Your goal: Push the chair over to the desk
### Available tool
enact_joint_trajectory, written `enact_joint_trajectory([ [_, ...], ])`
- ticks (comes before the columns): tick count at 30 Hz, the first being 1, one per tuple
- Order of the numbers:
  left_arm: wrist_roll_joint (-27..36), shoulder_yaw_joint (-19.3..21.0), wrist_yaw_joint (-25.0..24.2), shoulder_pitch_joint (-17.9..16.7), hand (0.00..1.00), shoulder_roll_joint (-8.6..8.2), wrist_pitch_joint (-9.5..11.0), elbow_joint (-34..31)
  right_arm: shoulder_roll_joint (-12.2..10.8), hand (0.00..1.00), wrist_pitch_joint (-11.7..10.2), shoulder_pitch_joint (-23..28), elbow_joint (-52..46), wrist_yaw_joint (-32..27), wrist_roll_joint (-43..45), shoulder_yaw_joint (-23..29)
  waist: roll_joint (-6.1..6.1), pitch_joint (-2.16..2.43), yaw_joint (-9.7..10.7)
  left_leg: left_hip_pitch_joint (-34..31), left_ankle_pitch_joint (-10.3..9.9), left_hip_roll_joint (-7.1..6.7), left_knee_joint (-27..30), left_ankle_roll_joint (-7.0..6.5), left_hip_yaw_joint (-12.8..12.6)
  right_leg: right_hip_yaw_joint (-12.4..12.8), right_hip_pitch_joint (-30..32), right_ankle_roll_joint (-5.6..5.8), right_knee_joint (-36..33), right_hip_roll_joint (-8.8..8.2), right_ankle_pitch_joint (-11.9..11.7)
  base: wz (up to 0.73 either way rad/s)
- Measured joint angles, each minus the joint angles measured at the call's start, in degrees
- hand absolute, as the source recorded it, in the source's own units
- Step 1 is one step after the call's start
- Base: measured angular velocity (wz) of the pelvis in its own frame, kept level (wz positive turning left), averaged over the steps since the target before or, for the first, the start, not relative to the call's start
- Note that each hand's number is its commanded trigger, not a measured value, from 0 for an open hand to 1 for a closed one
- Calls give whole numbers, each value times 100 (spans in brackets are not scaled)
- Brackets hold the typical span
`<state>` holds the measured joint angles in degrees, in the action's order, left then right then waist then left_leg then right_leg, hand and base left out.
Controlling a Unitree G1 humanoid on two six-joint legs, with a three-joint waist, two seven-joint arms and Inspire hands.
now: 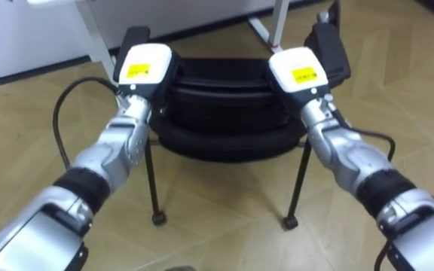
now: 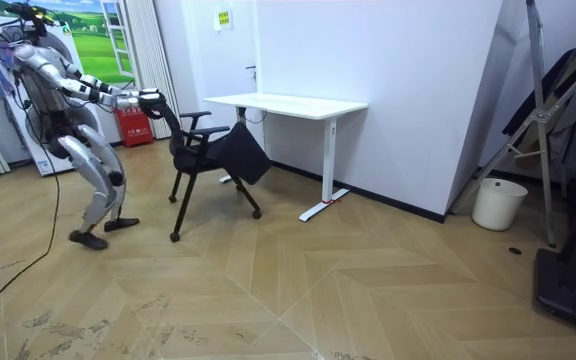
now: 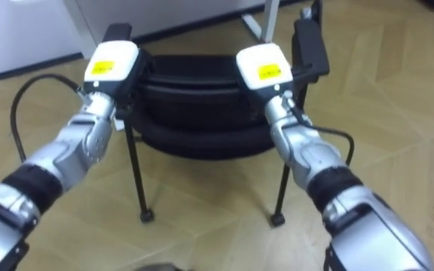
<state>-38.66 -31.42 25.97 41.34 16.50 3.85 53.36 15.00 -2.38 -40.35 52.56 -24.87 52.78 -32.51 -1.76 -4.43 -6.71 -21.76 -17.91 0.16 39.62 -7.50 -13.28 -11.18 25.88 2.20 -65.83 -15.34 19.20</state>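
A black chair [image 1: 224,113] with thin legs on small casters stands right in front of me, its backrest [image 3: 202,83] nearest. My left hand [image 1: 145,68] rests against the backrest's left top and my right hand [image 1: 301,71] against its right top. White hand backs with yellow labels face me, and the fingers are hidden past the backrest. In the room view I stand bent forward, arms stretched to the chair [image 2: 208,150], which faces a white desk [image 2: 288,105].
The desk's white legs [image 1: 273,22] rise just beyond the chair. Armrests [image 1: 330,45] stick out at both sides of the seat. Red extinguishers [image 2: 133,125] stand by the wall behind me, and a white bin [image 2: 498,203] sits at the room view's right.
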Motion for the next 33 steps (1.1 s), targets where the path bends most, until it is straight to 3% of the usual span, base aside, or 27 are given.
enact_joint_trajectory([
  [3, 9, 23, 35, 24, 100, 5, 22, 14, -7, 100, 91, -2, -126, -1, 55, 4, 79, -34, -3, 81, -114, 54, 10, 96, 170, 10, 293, -14, 936, 203, 0, 19],
  [4, 13, 15, 60, 53, 100, 14, 31, 38, -10, 100, 123, -3, -160, -3, 50, 4, 77, -42, 50, 110, -150, 66, 10, 155, 263, 10, 335, -64, 1629, 263, -87, 46],
  [5, 22, 11, 79, 54, 100, 18, 32, 48, -8, 100, 120, -9, -163, -7, 51, 3, 59, -32, 82, 161, -203, 66, 17, 258, 326, 0, 316, -75, 2308, 306, -316, 47],
  [6, 37, 12, 97, 52, 100, 19, 31, 58, -6, 100, 107, -32, -149, -10, 68, -2, 49, -24, 82, 211, -268, 75, 46, 363, 429, 26, 284, -146, 2588, 377, -713, 30],
  [7, 36, 16, 103, 54, 100, 20, 32, 66, 2, 100, 100, -46, -148, -11, 77, -1, 35, -13, 85, 220, -290, 94, 69, 423, 470, 39, 214, -263, 2602, 421, -869, 20],
  [8, 36, 33, 150, 63, 100, 28, 31, 82, 10, 100, 70, -116, -100, -11, 78, -5, 53, -23, 40, 227, -330, 163, 91, 543, 560, -78, 135, -388, 2590, 481, -843, 17],
  [9, 36, 36, 203, 92, 100, 44, 27, 83, 8, 100, 53, -202, -35, -3, 75, -6, 54, -22, 13, 232, -353, 243, 67, 616, 590, -222, 88, -476, 2585, 508, -764, 16],
  [11, 36, 53, 266, 144, 100, 35, 10, 83, -15, 100, 42, -350, 60, -2, 76, -11, 40, -31, 17, 235, -348, 334, 0, 700, 595, -318, 72, -545, 2584, 553, -673, 19],
  [14, 36, 84, 273, 222, 100, 27, -21, 69, 22, 100, 39, -441, 70, -2, 75, -11, 44, -39, 79, 249, -329, 431, -28, 743, 571, -443, 18, -590, 2566, 584, -495, 24],
  [17, 33, 113, 264, 257, 100, 31, -23, 103, 17, 100, 39, -484, 56, 67, 75, -9, -30, -83, 30, 341, -381, 452, 107, 833, 567, -382, 15, -608, 2313, 587, -210, 7],
  [19, 34, 126, 260, 230, 100, 42, -23, 105, -11, 100, 38, -480, 47, 136, 80, -11, -41, -94, 23, 306, -381, 521, 441, 834, 571, -410, -50, -652, 2172, 602, -32, 4],
  [20, 30, 125, 255, 215, 100, 43, -21, 118, -17, 100, 19, -476, 54, 195, 82, -9, -22, -91, 23, 217, -377, 623, 776, 838, 621, -486, -128, -712, 2102, 647, 86, 15],
  [22, 24, 91, 257, 189, 100, 41, -24, 123, -18, 100, -38, -449, 101, 233, 60, -1, -1, -100, 34, -31, -250, 730, 1529, 912, 874, -635, -262, -790, 1891, 694, 322, 20],
  [24, 36, -18, 263, 91, 100, 38, -25, 139, -25, 100, -122, -299, 105, 263, 6, -1, 6, -102, 30, -272, 175, 804, 2400, 896, 1062, -711, -533, -796, 1652, 752, 614, 15],
  [25, 37, -19, 266, 60, 100, 38, -24, 138, -26, 100, -140, -280, 102, 273, 7, -2, 2, -105, 22, -318, 326, 807, 2563, 870, 1084, -715, -580, -808, 1593, 747, 677, 7],
  [27, 57, -16, 329, -43, 100, 10, -22, 137, -29, 100, -177, -258, 102, 365, 22, -3, -15, -110, 13, -532, 889, 805, 3055, 836, 1169, -723, -721, -854, 1449, 741, 870, 5],
  [29, 55, -12, 370, -138, 100, -11, -23, 133, -27, 100, -199, -212, 99, 399, 60, -3, -68, -139, -2, -631, 1215, 799, 3267, 843, 1212, -728, -854, -907, 1431, 742, 941, 10],
  [31, 52, 17, 373, -137, 100, -66, -32, 140, 31, 100, -235, -204, 63, 401, 71, -1, -31, -136, 34, -842, 1003, 692, 3168, 778, 1201, -744, -921, -945, 1402, 744, 989, 18],
  [33, 43, 15, 379, -162, 100, -119, -91, 137, 60, 100, -251, -203, 85, 460, 73, -1, -15, -144, 1, -995, 684, 540, 2354, 821, 1023, -758, -1035, -967, 1435, 736, 1032, -4],
])
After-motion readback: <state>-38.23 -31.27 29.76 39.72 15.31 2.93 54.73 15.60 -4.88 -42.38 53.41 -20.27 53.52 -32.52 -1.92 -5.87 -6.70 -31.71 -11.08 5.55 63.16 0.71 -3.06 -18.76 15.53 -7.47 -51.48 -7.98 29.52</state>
